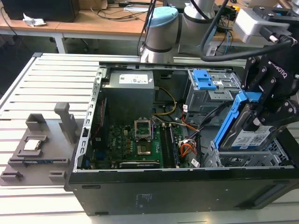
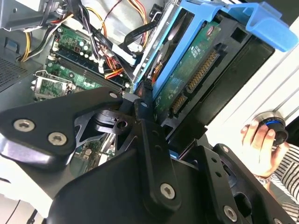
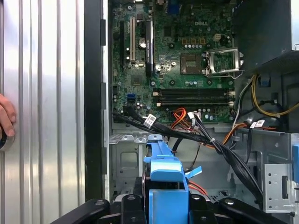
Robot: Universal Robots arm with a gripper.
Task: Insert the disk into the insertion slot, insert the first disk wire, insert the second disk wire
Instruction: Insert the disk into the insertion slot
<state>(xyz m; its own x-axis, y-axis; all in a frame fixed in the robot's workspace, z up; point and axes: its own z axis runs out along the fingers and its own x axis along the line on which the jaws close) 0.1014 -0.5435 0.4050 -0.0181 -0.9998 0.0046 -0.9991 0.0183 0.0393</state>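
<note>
One tool (image 1: 259,116) holds the disk (image 1: 251,138) above the insertion slot (image 1: 243,160).

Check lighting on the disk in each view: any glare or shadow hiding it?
Exterior view: the disk is evenly lit, its label free of glare. Second wrist view: its green board is lit, the background beyond it washed out white. First wrist view: the slatted table glares bright, the disk's blue carrier stays clear.

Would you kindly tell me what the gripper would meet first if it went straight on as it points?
Probably the insertion slot of the low silver cage: the gripper, shut on the disk, points down at it, though depth is unclear.
</note>
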